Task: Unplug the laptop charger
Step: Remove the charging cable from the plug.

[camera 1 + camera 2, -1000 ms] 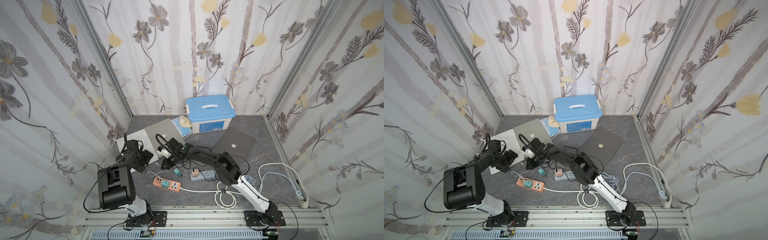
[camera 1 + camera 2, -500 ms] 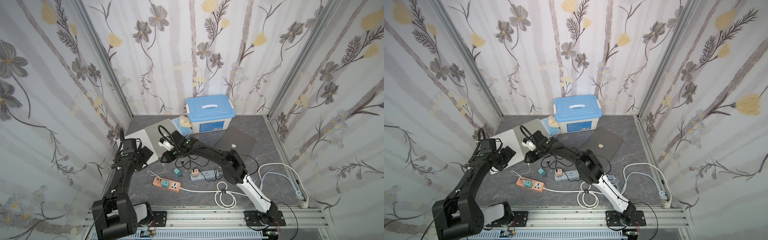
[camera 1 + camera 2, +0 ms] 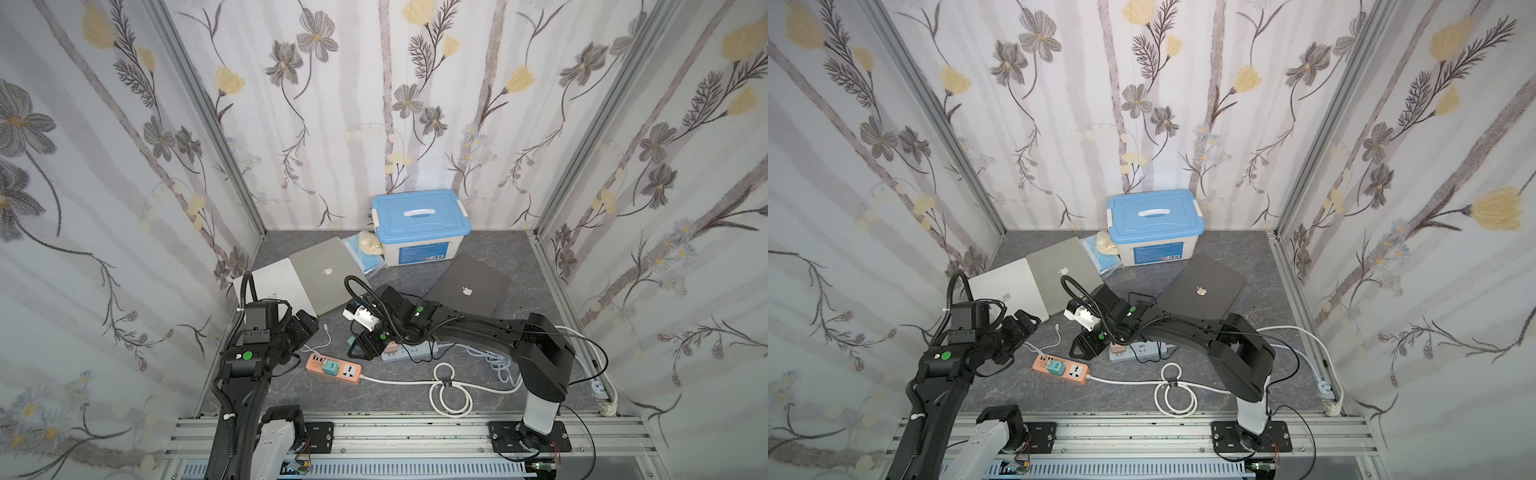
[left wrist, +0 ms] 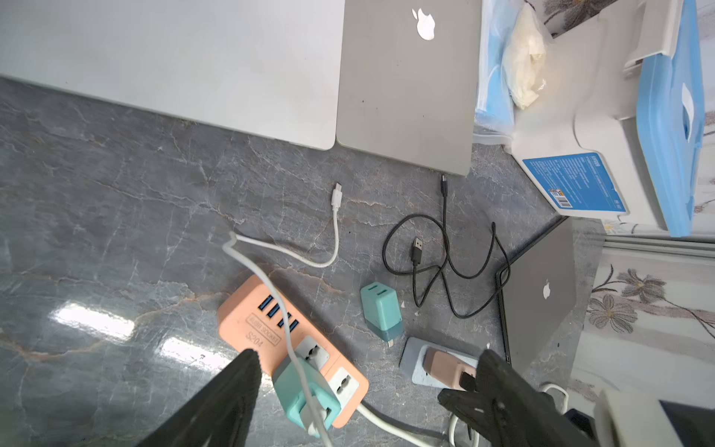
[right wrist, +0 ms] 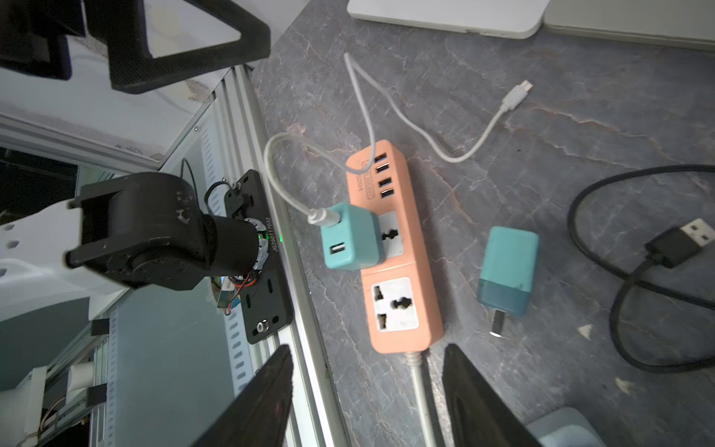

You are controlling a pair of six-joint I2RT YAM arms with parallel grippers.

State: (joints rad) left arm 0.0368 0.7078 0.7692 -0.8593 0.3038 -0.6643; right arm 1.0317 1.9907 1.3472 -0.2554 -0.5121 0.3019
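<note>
The plastic charger (image 5: 350,240) looks smooth, the stone-look tabletop (image 5: 580,135) glossy.

The left arm (image 3: 245,395) and the right arm (image 3: 478,332) were built of black, blocky links, each marked with a round green dot (image 3: 247,355) and carried on a white lower link (image 3: 540,411); black corrugated hoses (image 3: 249,286) were run to the wrists, and a white cable tie (image 3: 227,415) was fastened around the left arm. Black base plates (image 3: 503,436) were fixed with screws; the left gripper (image 4: 367,354) and the right gripper (image 5: 367,347) were fitted with black, tapered, rough-surfaced fingers (image 5: 271,402).
</note>
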